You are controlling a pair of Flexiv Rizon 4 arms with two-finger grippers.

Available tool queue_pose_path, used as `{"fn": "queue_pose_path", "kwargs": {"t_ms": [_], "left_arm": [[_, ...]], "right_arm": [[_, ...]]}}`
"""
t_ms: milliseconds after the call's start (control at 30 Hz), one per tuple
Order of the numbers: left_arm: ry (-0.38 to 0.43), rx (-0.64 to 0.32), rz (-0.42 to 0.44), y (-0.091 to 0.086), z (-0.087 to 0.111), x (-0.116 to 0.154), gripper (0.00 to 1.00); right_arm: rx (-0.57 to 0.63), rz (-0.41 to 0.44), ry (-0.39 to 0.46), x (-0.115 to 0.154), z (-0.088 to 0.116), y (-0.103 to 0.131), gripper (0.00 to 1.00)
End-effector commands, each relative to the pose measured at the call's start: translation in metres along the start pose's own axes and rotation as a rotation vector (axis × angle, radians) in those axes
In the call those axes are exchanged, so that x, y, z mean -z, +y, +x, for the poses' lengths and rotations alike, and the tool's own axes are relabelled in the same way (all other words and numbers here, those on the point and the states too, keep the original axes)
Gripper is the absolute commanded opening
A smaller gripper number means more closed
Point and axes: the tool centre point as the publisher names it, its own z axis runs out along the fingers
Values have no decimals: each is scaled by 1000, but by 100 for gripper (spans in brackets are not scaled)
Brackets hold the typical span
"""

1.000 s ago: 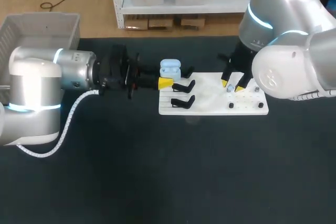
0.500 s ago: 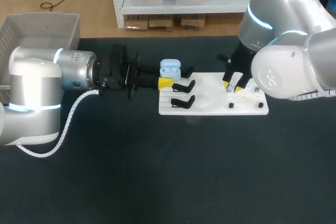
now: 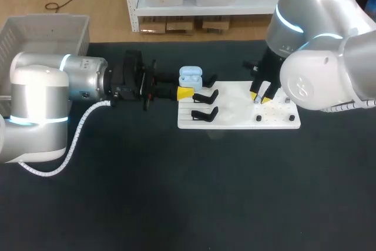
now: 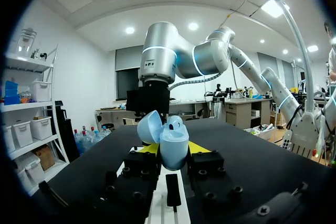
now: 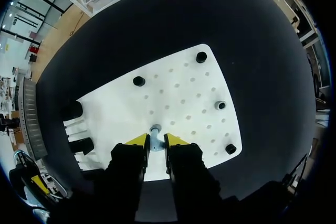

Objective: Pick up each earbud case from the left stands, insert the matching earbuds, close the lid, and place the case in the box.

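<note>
One earbud case (image 4: 174, 144) (lid (image 4: 148, 126) open) gripped by level left jaws, downturned right jaws pinching earbud (image 5: 156, 129)

- Earbud case (image 4: 174, 141): pale blue, rounded, upright, with its lid hinged open and tipped to one side. It is clamped between the yellow tips of the left gripper (image 4: 174, 150), just beside the stands.
- Earbud (image 5: 156, 129): small, pale and round from above. It is pinched between the tips of the right gripper (image 5: 156, 141), over the white board (image 5: 184, 103).
- Stands (image 3: 205, 96): three, black, side by side at the board's left end.
- Box (image 3: 44, 30): grey, open-topped, at the table's far left corner.
</note>
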Motion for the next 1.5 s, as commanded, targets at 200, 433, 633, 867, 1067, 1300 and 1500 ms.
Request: {"fn": "queue_pose_path", "kwargs": {"t_ms": [200, 433, 633, 867, 1067, 1300, 1500], "left_arm": [[-1, -3, -5, -2, 0, 0, 0], [-1, -3, -5, -2, 0, 0, 0], [-1, -3, -5, -2, 0, 0, 0], [-1, -3, -5, -2, 0, 0, 0], [-1, -3, -5, -2, 0, 0, 0], [-1, -3, -5, -2, 0, 0, 0], [-1, -3, -5, -2, 0, 0, 0]], "right_arm": [[6, -8, -17, 29, 10, -5, 0], [4, -17, -42, 65, 21, -9, 0], [48, -66, -1, 107, 38, -5, 0], [164, -65, 65, 137, 68, 15, 0], [257, -46, 100, 153, 83, 35, 0], [392, -14, 109, 160, 102, 66, 0], [474, 16, 110, 160, 122, 98, 0]]}}
